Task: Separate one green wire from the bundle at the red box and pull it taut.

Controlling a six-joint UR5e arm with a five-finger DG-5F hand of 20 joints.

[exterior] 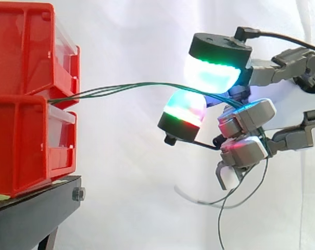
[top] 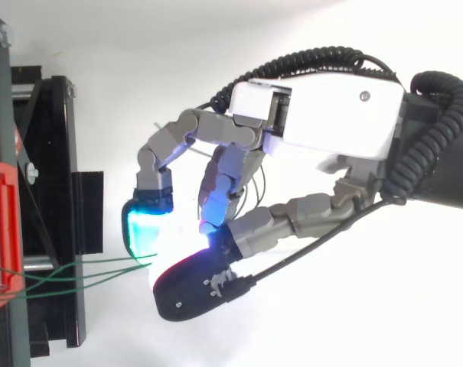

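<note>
Three thin green wires (exterior: 121,88) run out from between two stacked red boxes (exterior: 27,99) at the left and arch slightly upward toward my hand (top: 323,115). The wires pass between two glowing fingertip pads (exterior: 212,73), one above and one below, which pinch them. Past the pinch, the loose wire ends (exterior: 246,187) hang down below the hand. In the top view the wires (top: 86,271) fan out from the box edge (top: 1,229) and meet at the cyan pad (top: 143,229).
The red boxes sit on a black stand (exterior: 37,213) at the lower left. A white curtain (exterior: 136,182) hangs behind everything. Open space lies between the boxes and the hand.
</note>
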